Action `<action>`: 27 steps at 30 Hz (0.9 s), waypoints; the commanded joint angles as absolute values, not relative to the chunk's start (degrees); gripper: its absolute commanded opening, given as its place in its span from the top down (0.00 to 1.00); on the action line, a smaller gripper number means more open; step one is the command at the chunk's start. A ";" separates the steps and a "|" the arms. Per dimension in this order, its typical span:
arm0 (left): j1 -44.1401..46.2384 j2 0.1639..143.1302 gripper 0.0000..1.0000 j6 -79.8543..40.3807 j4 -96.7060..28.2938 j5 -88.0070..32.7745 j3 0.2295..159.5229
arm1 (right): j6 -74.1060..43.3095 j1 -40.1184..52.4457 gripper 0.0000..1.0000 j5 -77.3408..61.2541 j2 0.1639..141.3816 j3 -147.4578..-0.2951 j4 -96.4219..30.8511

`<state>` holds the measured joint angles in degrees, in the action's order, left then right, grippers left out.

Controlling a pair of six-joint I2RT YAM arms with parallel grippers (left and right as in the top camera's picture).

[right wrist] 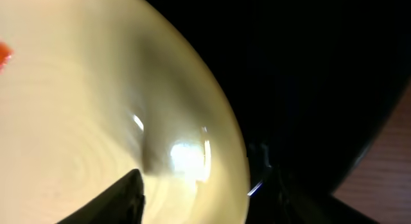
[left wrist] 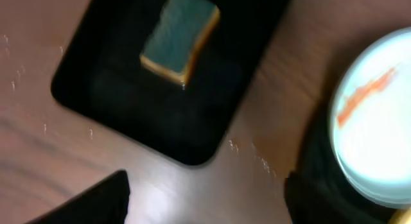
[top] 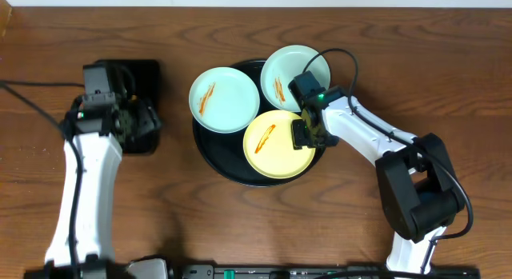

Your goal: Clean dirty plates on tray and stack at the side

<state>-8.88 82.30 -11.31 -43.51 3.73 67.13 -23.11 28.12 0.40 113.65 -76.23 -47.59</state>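
Yellow plate (top: 268,147) lies on the round tray (top: 210,151), its rim between the wide fingers of the right gripper (top: 306,133). I think it is grabbing; next it must pinch. Left gripper (left wrist: 205,185) is wide too, with the sponge (left wrist: 180,38) ahead of it.

Robot lab bench, staged as dishwashing station. Indicators: left arm (top: 84,175) and right arm (top: 368,135) mounted at near edge of wood-grain table (top: 448,63); loose cable (top: 344,57); black base rail (top: 264,273). Kitchen props: sauce-streaked plates (top: 224,99) on round black tray (top: 210,155); sponge (left wrist: 180,38) on rectangular tray (left wrist: 96,89).
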 commanded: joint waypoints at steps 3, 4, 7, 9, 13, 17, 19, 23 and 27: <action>-11.79 90.56 0.26 0.12 -37.60 5.85 68.38 | -23.33 28.49 0.32 1.02 113.93 -75.90 -48.03; -12.23 92.09 0.27 1.43 -36.62 5.82 68.38 | -23.33 28.49 0.32 0.97 113.93 -75.90 -47.99; -13.34 96.18 0.27 4.73 -34.30 5.78 68.38 | -23.33 28.49 0.32 0.97 113.93 -75.90 -47.97; -13.98 97.86 0.28 5.87 -33.47 5.78 68.38 | -23.33 28.49 0.31 0.97 113.93 -75.90 -47.99; -15.29 99.72 0.35 7.16 -30.74 5.63 68.38 | -23.31 28.53 0.29 0.97 113.93 -75.90 -48.23; -16.73 100.99 0.41 9.93 -27.49 5.56 68.38 | -23.31 28.60 0.28 0.99 113.93 -75.90 -48.21; -17.19 101.86 0.41 11.75 -25.91 4.43 68.38 | -23.31 28.58 0.28 0.99 113.93 -75.90 -48.21; -17.41 104.18 0.41 17.32 -23.00 -1.13 68.38 | -23.31 28.60 0.28 0.99 113.93 -75.90 -48.16; -17.41 106.56 0.41 17.37 -20.51 -1.06 68.38 | -23.31 28.60 0.28 0.99 113.93 -75.90 -48.29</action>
<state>-17.30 104.81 14.52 -21.23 0.80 67.26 -23.05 28.21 -0.45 113.65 -76.23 -47.53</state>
